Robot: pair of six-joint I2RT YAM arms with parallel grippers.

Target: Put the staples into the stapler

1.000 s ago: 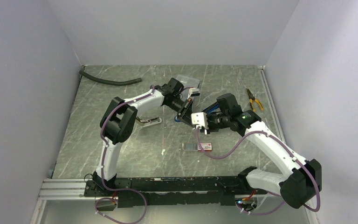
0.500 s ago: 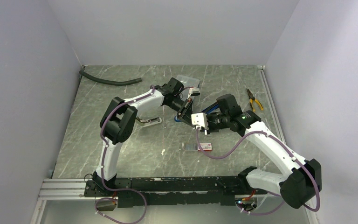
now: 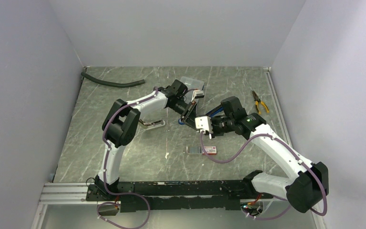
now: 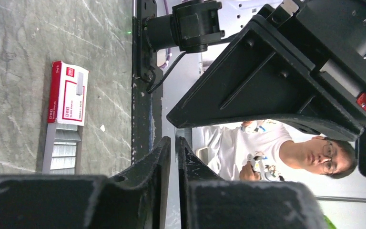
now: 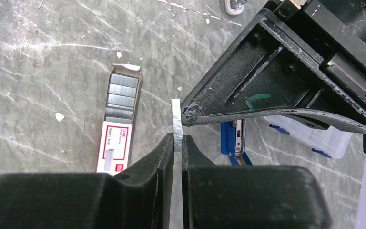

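A short silvery strip of staples (image 5: 176, 125) stands upright between the fingers of my right gripper (image 5: 177, 143), which is shut on it. The tip of my left gripper (image 5: 187, 112) touches the strip's upper end. In the left wrist view the left gripper (image 4: 174, 143) shows only a thin slit between its fingers, and I cannot tell whether it still pinches the strip. The blue stapler (image 5: 231, 138) lies on the table just beyond both tips. The white and red staple box (image 5: 114, 145) lies nearer, its grey tray (image 5: 122, 98) pulled out with more strips in it.
A clear compartment case (image 3: 193, 84) sits behind the grippers. Yellow-handled pliers (image 3: 259, 102) lie at the right edge, a black hose (image 3: 112, 83) at the back left, and a small metal tool (image 3: 151, 124) by the left arm. A few white scraps dot the table.
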